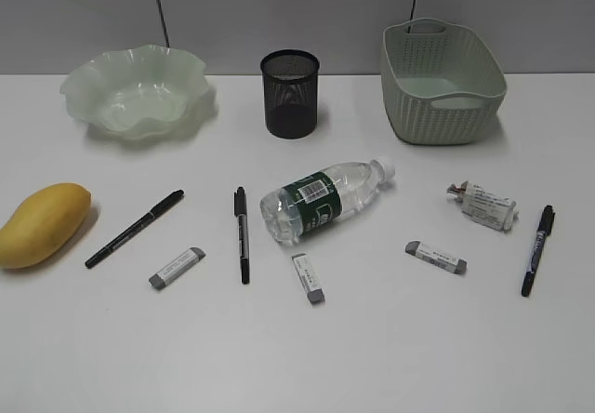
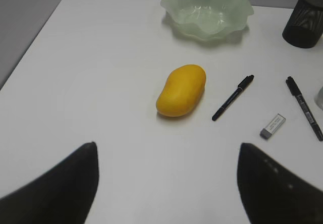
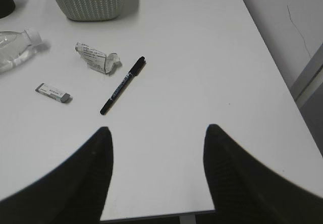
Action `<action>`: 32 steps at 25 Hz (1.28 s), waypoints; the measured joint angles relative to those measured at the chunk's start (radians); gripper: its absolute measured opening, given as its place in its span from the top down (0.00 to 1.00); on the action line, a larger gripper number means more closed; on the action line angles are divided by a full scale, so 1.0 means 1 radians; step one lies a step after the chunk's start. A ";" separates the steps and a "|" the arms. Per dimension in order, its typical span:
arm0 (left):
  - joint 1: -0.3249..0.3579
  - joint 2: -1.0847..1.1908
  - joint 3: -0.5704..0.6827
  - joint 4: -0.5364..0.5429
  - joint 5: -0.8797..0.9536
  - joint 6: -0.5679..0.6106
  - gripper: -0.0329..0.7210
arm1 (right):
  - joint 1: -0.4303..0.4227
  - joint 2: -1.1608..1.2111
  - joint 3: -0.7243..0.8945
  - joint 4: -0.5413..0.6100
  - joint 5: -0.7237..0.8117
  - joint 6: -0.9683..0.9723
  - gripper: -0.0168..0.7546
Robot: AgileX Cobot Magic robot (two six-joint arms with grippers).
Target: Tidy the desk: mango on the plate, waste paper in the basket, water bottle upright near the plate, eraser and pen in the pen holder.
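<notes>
Across the far edge: plate (image 1: 139, 87) at far left, pen holder (image 1: 290, 93) in the middle, basket (image 1: 442, 80) at far right, all standing on the white counter (image 1: 372, 357).
Mango: the mango (image 1: 42, 224) lies on its side at the near left edge of the counter, well apart from the plate; the left wrist view shows it (image 2: 181, 90) between that camera and the plate (image 2: 207, 9).
Water bottle: the water bottle (image 1: 325, 199) lies on its side in the middle, white cap pointing far right, near the pen holder but apart from it.
Pens: left pen (image 1: 135, 228) lies slanted just right of the mango; middle pen (image 1: 242, 233) lies just left of the bottle; right pen (image 1: 537, 249) lies at the right, near the waste paper.
Erasers: left eraser (image 1: 177, 268) sits between the left and middle pens; middle eraser (image 1: 309, 277) sits nearer than the bottle; right eraser (image 1: 435, 257) sits nearer than the waste paper.
Waste paper: the waste paper (image 1: 483, 206) rests on the counter nearer than the basket, outside it.
Left hand: the left hand (image 2: 166, 183) hangs released above bare counter, nearer than the mango, fingers spread wide, grasping nothing.
Right hand: the right hand (image 3: 157, 171) hangs released above the near right counter, fingers apart, grasping nothing; the right pen (image 3: 122, 85) lies beyond it.
</notes>
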 joint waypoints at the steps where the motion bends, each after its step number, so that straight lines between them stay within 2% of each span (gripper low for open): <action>1: 0.000 0.000 0.000 0.000 0.000 0.000 0.09 | 0.000 0.000 0.000 0.000 0.000 0.000 0.38; 11: 0.000 0.000 0.000 0.000 0.000 0.000 0.12 | 0.000 0.000 0.000 0.000 0.000 0.000 0.38; 20: 0.000 0.020 -0.005 -0.009 -0.003 0.000 0.17 | 0.000 0.000 0.000 0.000 0.000 0.000 0.38; 25: 0.000 0.190 -0.057 -0.009 -0.057 0.000 0.17 | 0.000 0.000 0.000 0.000 0.000 0.000 0.38; 32: 0.000 0.566 -0.079 0.001 -0.171 0.000 0.17 | 0.000 0.000 0.000 0.000 0.000 0.000 0.38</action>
